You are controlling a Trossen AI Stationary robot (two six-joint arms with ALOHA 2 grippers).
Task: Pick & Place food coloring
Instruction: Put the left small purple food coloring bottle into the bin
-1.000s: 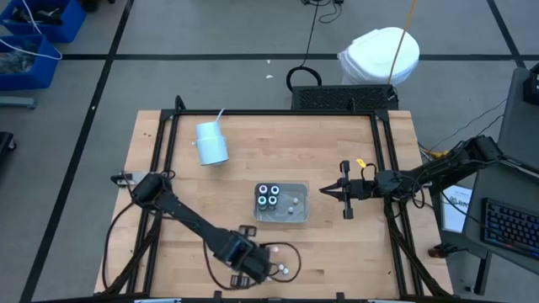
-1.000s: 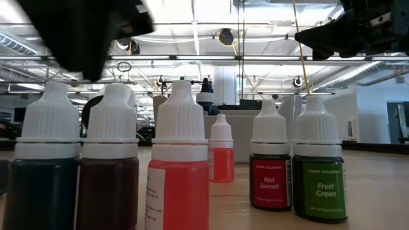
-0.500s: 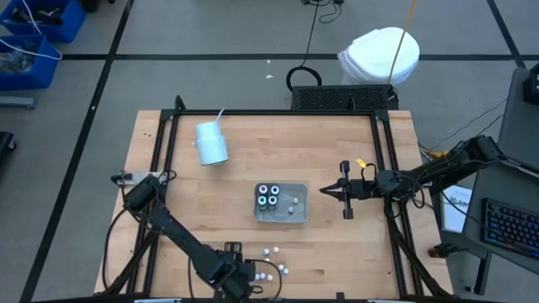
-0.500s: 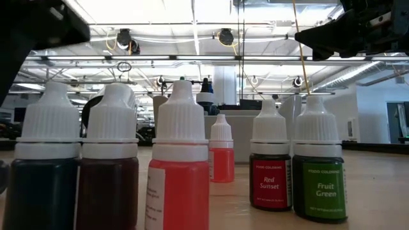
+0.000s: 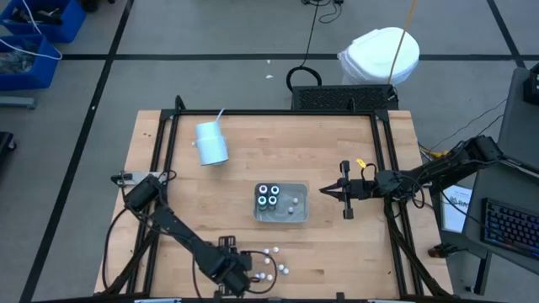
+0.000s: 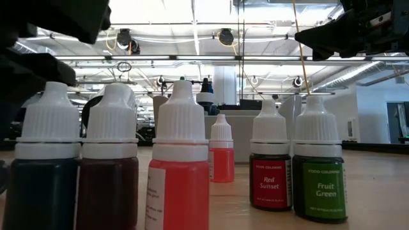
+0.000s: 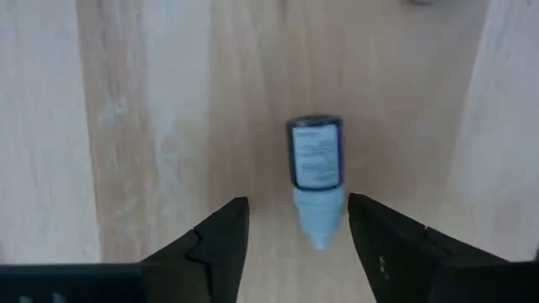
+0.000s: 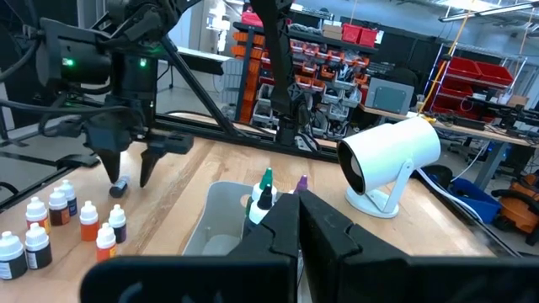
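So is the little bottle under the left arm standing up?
No, the small bottle lies on its side on the wooden table, between the open fingers of the left end effector.

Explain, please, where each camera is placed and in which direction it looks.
High view: above the table, looking straight down; both arms, the tray and white cup show.
Low view: at table-top height, looking level past standing bottles into the room; dark arm parts show above.
Left wrist view: looks down between the open left gripper at a lying bottle.
Right wrist view: looks across the table past the shut right gripper.
Shared: the right wrist and high views both show the tray, the cup and the left gripper.
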